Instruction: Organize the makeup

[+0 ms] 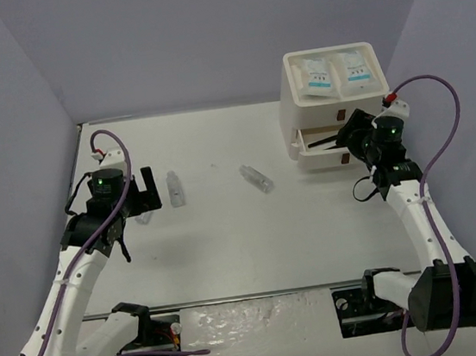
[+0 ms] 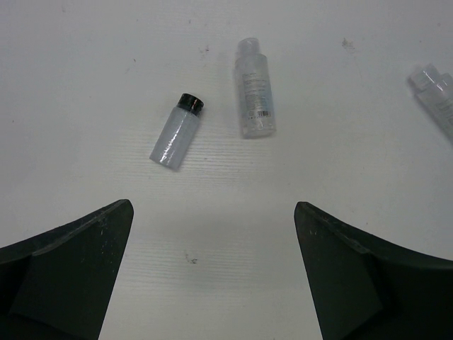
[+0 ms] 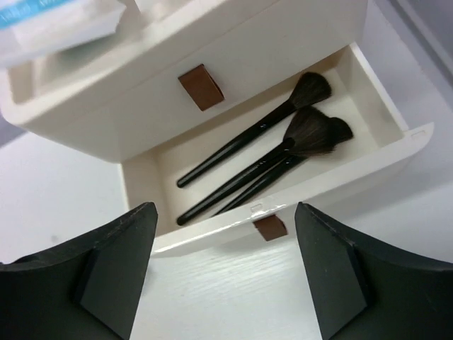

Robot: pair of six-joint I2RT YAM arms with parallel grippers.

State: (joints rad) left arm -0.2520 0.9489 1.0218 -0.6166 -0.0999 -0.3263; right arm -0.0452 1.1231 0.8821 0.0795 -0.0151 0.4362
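Observation:
Three clear vials lie on the table: a black-capped vial, a clear bottle and a third vial at the right edge. From above they show as the black-capped vial, the bottle and the third vial. My left gripper is open and empty, just short of the black-capped vial. Three black brushes lie in the open drawer. My right gripper is open and empty in front of that drawer. Two white sachets lie on top of the box. No wooden stick shows.
The white two-drawer box stands at the back right, one drawer pulled out toward the front. Its brown handle lies between my right fingers; a shut drawer's handle is above. Lilac walls close the table on three sides.

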